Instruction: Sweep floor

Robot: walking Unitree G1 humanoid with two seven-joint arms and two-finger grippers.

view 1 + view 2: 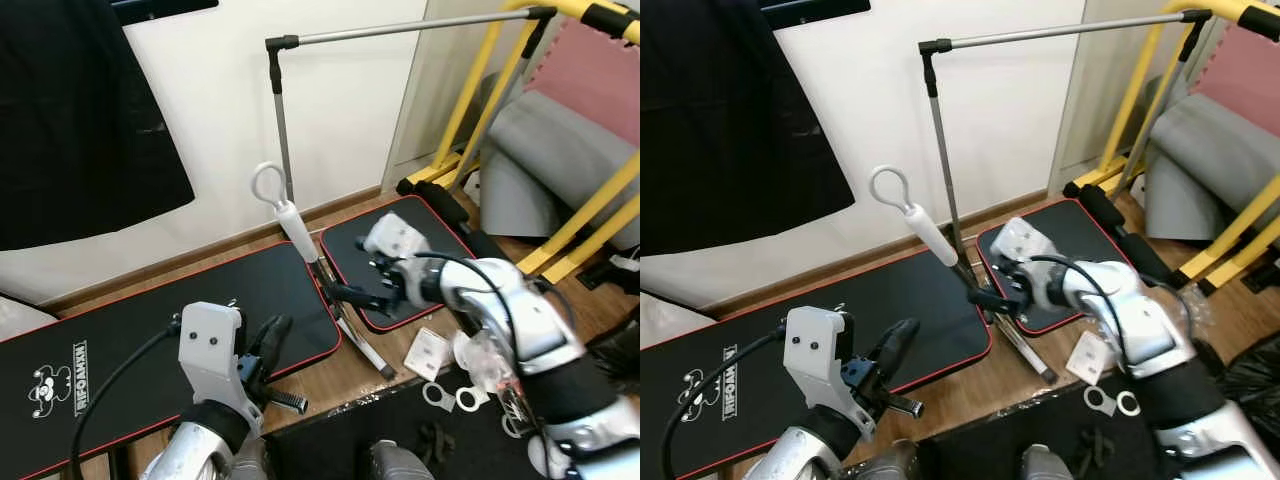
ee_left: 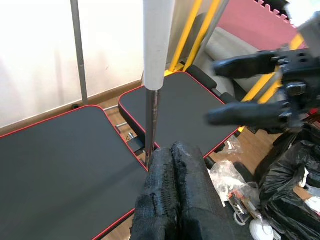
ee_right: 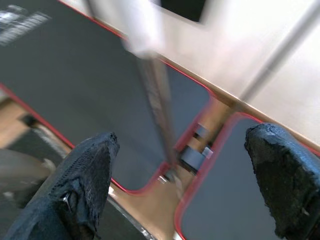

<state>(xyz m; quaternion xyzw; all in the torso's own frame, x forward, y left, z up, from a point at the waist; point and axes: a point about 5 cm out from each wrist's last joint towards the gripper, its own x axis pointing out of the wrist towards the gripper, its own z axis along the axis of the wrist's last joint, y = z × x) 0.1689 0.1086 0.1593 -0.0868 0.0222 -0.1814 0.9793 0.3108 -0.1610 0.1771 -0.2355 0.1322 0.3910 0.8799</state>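
Because the broom handle leans free between the black mats, the right gripper reaches spread wide to straddle it, while the left gripper waits pressed together nearby.

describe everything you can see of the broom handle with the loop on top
The broom handle is a thin metal pole with a white grip sleeve and a white hanging loop at its upper end. It leans tilted toward the wall, its lower end down in the gap between two black mats. The open right gripper reaches toward its lower shaft.
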